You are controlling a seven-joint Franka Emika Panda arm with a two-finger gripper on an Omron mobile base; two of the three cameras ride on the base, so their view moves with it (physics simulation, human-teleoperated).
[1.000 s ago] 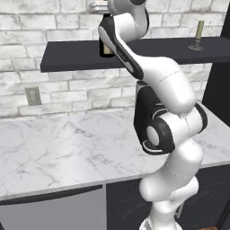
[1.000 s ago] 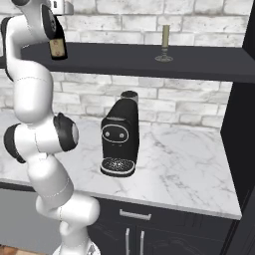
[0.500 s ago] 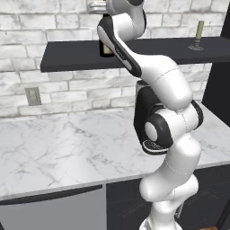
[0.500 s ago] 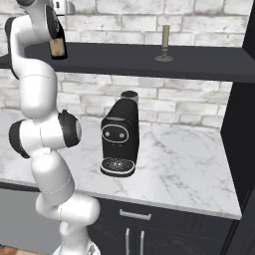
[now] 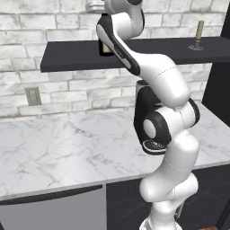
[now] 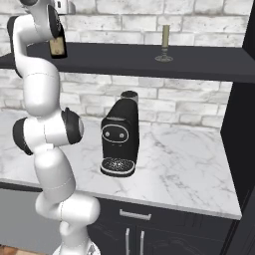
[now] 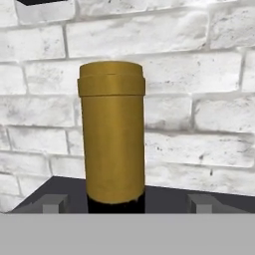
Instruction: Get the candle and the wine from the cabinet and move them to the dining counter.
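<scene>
We judge the task barely begun: the wine (image 7: 112,134) stands on the cabinet (image 6: 129,62) shelf, and the candle (image 6: 165,44) stands well apart on the same shelf. The end effector (image 7: 122,209) is open, its fingertips (image 7: 52,204) flanking the gold-foil neck without touching. Both items remain to be carried over.

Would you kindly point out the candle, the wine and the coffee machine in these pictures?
candle (image 6: 165,36): right base view, on its pale taper.
wine (image 7: 112,134): hand view, on the gold-foil neck.
coffee machine (image 6: 119,134): right base view, on its black front.
</scene>
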